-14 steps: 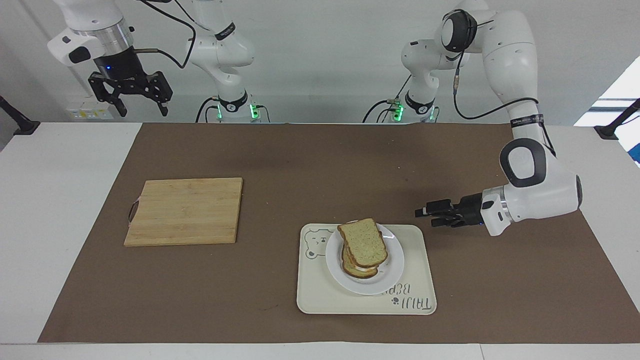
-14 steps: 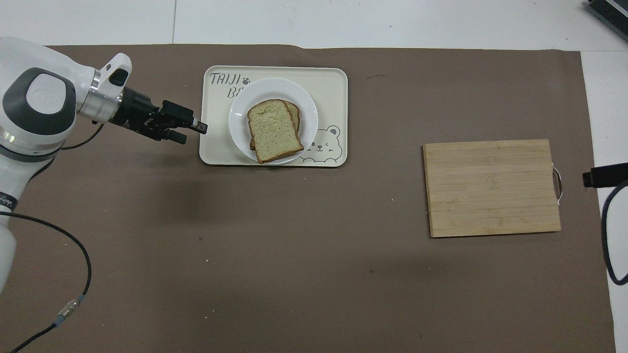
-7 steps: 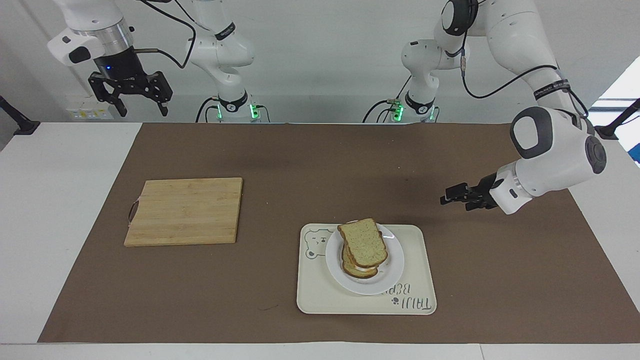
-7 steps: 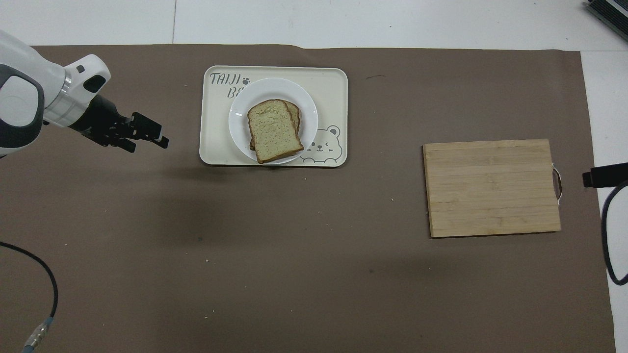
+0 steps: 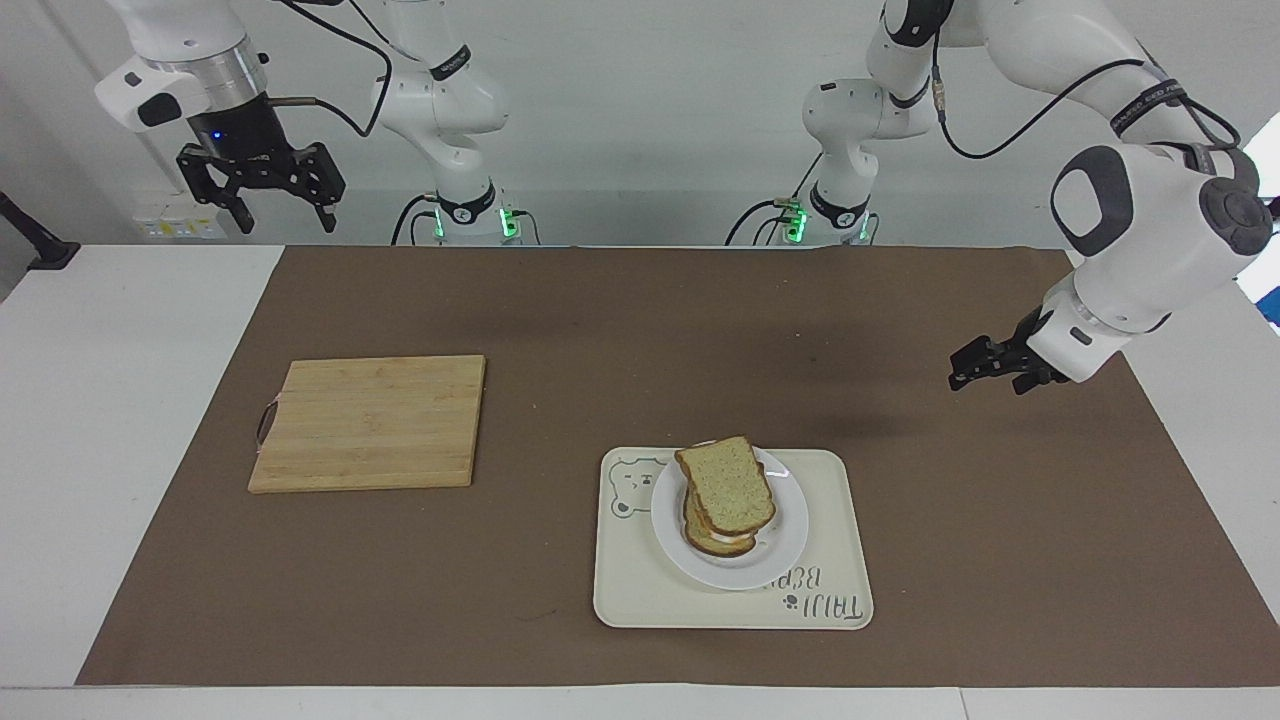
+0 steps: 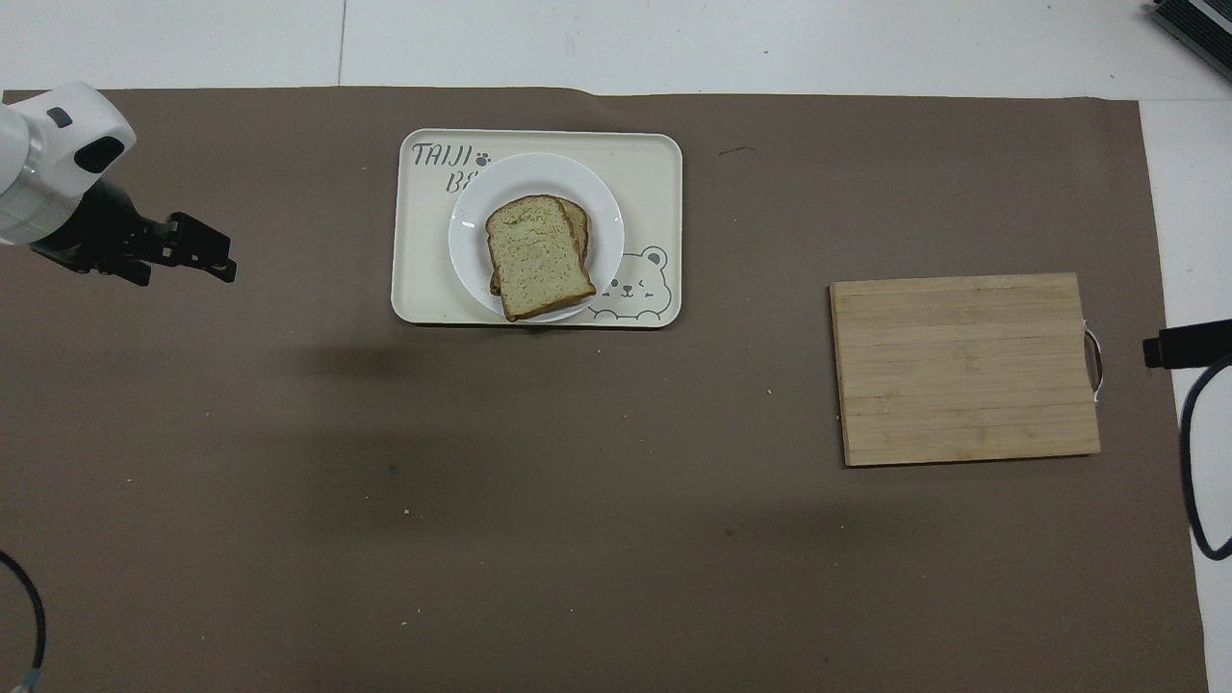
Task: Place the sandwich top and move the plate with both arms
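Left hand (image 5: 968,371) empty, fingers apart, over the mat, well apart from the sandwich top (image 5: 727,484) on the plate (image 5: 785,540).

White table (image 5: 120,420) under a brown mat (image 5: 640,320). On the mat: bamboo cutting board (image 5: 370,423) toward the right arm's end; cream bear-printed tray (image 5: 640,600) farther from the robots, well apart from it.

I see the bread (image 5: 727,484) stacked on the plate (image 5: 785,545); my left gripper (image 5: 972,365) hangs empty over the mat (image 5: 620,330).
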Motion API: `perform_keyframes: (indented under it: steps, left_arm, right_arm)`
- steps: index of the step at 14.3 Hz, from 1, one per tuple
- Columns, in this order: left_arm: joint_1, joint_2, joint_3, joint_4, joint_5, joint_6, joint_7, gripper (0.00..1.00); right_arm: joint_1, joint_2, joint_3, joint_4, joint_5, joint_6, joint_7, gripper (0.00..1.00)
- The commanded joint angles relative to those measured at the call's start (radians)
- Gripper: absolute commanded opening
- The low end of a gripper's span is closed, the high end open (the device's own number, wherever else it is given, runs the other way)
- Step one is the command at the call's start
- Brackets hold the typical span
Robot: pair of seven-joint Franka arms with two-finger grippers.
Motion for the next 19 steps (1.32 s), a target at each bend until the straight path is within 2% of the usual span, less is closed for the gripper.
perform_keyframes:
  steps: [1, 7, 10, 19]
  left_arm:
    - [-0.017, -0.084, -0.004, -0.017, 0.084, -0.004, -0.076, 1.00]
    - [-0.030, -0.253, -0.009, -0.023, 0.088, -0.124, -0.074, 1.00]
    - [-0.035, -0.267, -0.018, -0.011, 0.122, -0.197, -0.028, 1.00]
    - [-0.021, -0.287, -0.012, -0.025, 0.105, -0.239, -0.018, 1.00]
  right_arm:
    - [0.000, 0.001, 0.002, 0.003, -0.002, 0.004, 0.015, 1.00]
    - [0.000, -0.001, 0.002, 0.003, -0.002, 0.004, 0.015, 1.00]
    - [0.000, -0.001, 0.002, 0.003, -0.002, 0.004, 0.015, 1.00]
    - [0.000, -0.001, 0.002, 0.003, -0.002, 0.004, 0.015, 1.00]
